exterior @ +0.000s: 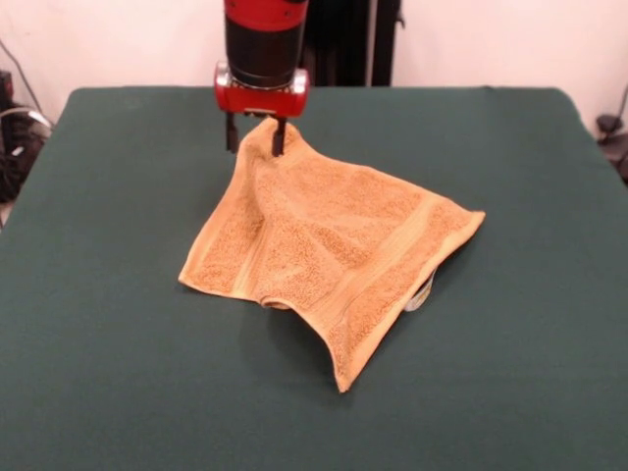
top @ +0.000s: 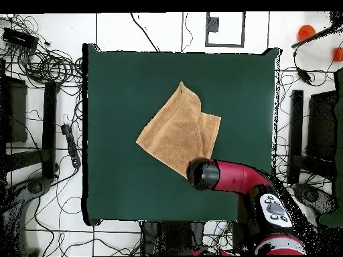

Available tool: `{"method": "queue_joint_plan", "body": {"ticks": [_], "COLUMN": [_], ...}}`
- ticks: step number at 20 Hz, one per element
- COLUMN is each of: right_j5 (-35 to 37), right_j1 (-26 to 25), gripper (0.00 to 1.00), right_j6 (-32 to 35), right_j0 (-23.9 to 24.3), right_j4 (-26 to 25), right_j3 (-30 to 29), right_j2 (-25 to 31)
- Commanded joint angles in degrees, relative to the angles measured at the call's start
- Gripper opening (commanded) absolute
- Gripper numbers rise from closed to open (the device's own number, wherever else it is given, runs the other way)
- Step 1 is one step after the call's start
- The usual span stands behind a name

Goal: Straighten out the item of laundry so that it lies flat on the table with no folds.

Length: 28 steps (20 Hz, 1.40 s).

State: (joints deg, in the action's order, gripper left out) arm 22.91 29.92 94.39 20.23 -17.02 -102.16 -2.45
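The golden-orange towel [exterior: 324,245] lies crumpled on the dark green table [exterior: 108,373], a little past its middle. Its far corner is pulled up into a peak between my gripper's fingers [exterior: 279,137]. My gripper [exterior: 255,135] hangs from the red and black arm just above the table and is open at that corner. The rest of the towel slopes down from there, with a fold along its near edge and a point towards the camera. A white tag [exterior: 422,294] sticks out at its right edge. In the overhead view the towel [top: 175,128] lies mid-table [top: 120,80], and the arm's end [top: 203,174] covers its corner.
The red arm [top: 244,181] reaches over the table's edge from the robot's base. Cables and stands [top: 47,67] lie on the floor around the table. Black equipment [exterior: 15,137] stands beside the table's left edge in the front view.
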Motion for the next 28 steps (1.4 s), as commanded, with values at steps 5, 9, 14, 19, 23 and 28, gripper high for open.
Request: {"method": "queue_joint_plan", "body": {"ticks": [5, 9, 14, 19, 23, 28], "right_j5": [-4.08, -4.71, -0.32, 1.92, 2.32, 1.55], "right_j1": [-1.7, -1.79, 1.13, 0.78, -0.63, -3.03], "gripper": [1.0, 1.0, 1.0, 1.0, 1.0, 1.0], "right_j6": [9.33, 9.1, 8.24, 6.37, 5.57, 5.24], "right_j0": [-1.48, -1.24, -0.73, -0.1, 0.27, 1.02], "right_j4": [0.18, 0.54, 3.32, 3.91, 3.94, 4.57], "right_j3": [-3.77, -3.25, -2.61, 0.67, 2.61, 5.34], "right_j2": [1.06, 1.89, 4.56, 5.78, 6.15, 7.02]}}
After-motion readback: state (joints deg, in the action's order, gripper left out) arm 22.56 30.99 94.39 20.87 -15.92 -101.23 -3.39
